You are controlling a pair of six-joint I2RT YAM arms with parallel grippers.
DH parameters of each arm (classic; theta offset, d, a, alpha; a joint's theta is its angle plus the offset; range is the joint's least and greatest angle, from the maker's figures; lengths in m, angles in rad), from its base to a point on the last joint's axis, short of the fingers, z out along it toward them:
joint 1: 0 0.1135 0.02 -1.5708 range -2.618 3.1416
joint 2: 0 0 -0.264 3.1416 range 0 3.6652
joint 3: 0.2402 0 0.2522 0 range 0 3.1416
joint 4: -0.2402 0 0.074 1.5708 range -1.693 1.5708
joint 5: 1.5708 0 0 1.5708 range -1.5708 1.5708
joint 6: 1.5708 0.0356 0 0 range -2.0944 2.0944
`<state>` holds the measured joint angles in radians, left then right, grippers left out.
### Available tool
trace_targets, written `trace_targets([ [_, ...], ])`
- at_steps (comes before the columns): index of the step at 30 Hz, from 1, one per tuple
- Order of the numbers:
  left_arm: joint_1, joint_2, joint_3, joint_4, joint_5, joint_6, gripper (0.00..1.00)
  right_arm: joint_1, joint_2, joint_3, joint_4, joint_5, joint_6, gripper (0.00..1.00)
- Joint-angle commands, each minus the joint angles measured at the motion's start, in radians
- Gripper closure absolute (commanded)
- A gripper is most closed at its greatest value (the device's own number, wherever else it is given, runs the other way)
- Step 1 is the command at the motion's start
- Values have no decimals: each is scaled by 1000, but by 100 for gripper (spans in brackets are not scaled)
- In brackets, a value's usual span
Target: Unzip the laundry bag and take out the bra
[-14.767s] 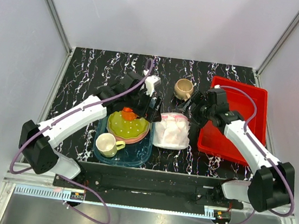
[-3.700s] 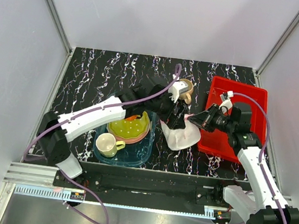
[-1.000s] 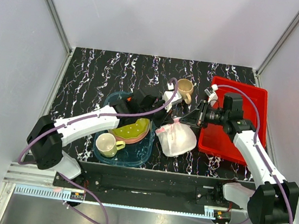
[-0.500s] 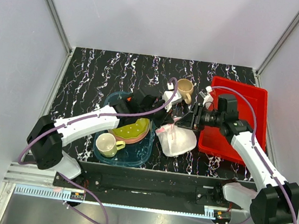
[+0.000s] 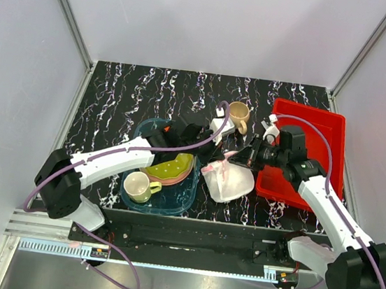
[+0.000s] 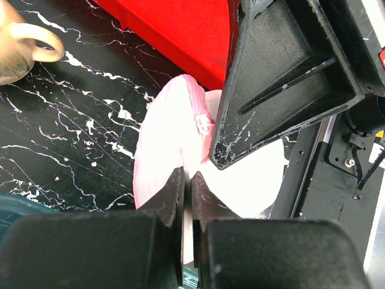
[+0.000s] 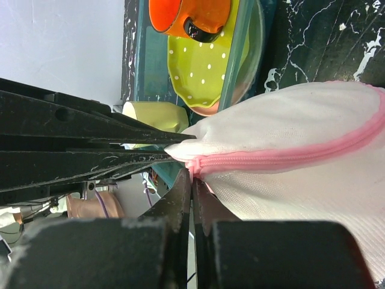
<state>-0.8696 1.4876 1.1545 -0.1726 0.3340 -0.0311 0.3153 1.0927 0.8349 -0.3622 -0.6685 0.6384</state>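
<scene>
While both arms reached in over the middle of the table, the bag (image 5: 229, 181) lay on the dark marbled top, between the teal tray (image 5: 188, 199) and the red tray (image 5: 321, 135) and just beside the red one's left wall. The left gripper (image 6: 187, 183) was pinched tight on a fold of the white mesh at the bag's upper left side. The right gripper (image 7: 192, 177) was clamped on the end of the pink zip edging (image 7: 289, 158), and the left fingers lay just beside that pinch. Along the stretch seen from the right wrist, the zip ran closed. A small white pull (image 6: 204, 126) sat on the edging close to the right finger; whether they touched could not be told. The mesh looked faintly pink from the left wrist, but the bra could not be made out apart from it. A tan mug (image 5: 239, 113) stood beyond the bag. On the teal tray sat a dotted green plate (image 7: 204, 66), an orange cup (image 7: 189, 15) and a pale yellow cup (image 5: 137, 187).
</scene>
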Motion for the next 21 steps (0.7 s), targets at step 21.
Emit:
trace_targets([
  [21, -3, -124, -56, 24, -43, 74, 100, -134, -94, 63, -164, 218, -126, 100],
])
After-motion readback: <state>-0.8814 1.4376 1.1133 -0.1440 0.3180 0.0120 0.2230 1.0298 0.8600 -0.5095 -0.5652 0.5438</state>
